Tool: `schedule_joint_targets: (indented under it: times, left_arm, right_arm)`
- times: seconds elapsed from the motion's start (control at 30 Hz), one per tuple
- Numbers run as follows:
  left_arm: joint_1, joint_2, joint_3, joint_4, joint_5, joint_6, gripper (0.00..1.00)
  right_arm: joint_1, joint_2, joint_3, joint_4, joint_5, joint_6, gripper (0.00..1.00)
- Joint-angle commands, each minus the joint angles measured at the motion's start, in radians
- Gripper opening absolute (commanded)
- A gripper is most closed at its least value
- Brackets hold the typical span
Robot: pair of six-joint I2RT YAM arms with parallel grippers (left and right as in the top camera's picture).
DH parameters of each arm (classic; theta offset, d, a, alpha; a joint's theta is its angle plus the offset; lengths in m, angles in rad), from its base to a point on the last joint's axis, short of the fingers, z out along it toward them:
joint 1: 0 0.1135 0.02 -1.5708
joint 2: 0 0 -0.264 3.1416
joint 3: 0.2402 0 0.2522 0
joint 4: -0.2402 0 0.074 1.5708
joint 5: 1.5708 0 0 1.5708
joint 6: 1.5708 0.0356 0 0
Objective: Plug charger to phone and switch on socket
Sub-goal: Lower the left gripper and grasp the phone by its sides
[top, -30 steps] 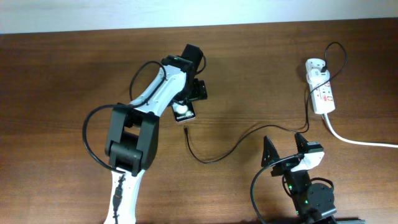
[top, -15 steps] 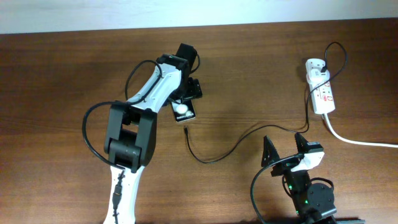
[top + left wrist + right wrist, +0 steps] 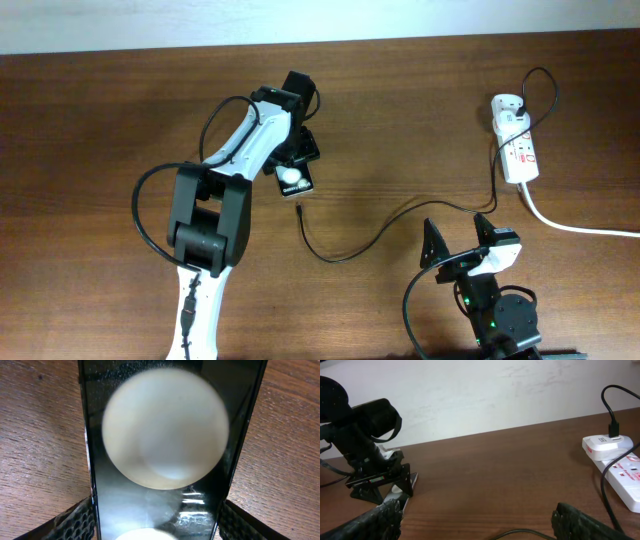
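Observation:
The phone point(image 3: 296, 180), a black glossy slab with white round spots, lies on the wooden table. My left gripper point(image 3: 298, 158) is down over its far end. In the left wrist view the phone point(image 3: 160, 435) fills the space between my fingers point(image 3: 75, 521), which press on both of its long edges. The charger cable point(image 3: 345, 250) runs from its loose connector tip point(image 3: 299, 210), just below the phone, across the table to the socket point(image 3: 518, 148). My right gripper point(image 3: 458, 232) is open and empty near the front edge; its view shows the socket point(image 3: 620, 457) at the right.
A white plug block point(image 3: 505, 106) sits on the socket's far end, and a thick white cord point(image 3: 580, 228) runs off to the right. A white wall point(image 3: 480, 395) lies behind the table's far edge. The cable point(image 3: 520, 534) passes just in front of my right gripper point(image 3: 480, 522).
My left gripper has shifted slightly left over the phone and its fingers have closed in on the phone's edges. The right arm, cable and socket have not moved.

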Motion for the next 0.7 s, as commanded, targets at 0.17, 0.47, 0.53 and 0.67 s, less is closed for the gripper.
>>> schedule_joint_targets:
  times: [0.17,0.47,0.53,0.67]
  left_arm:
    - [0.002,0.063,-0.012,-0.001,0.052,-0.018,0.59]
    - [0.001,0.055,0.077,-0.071,0.077,-0.016,0.39]
    - [-0.001,0.054,0.124,-0.109,0.077,-0.002,0.35]
    - [-0.029,0.053,0.156,-0.126,0.074,-0.002,0.34]
  right_arm:
    - [-0.003,-0.006,-0.005,-0.008,0.014,-0.003,0.99]
    - [-0.003,-0.006,-0.005,-0.008,0.014,-0.003,0.99]
    - [-0.003,-0.006,-0.005,-0.008,0.014,-0.003,0.99]
    - [-0.003,-0.006,-0.005,-0.008,0.014,-0.003,0.99]
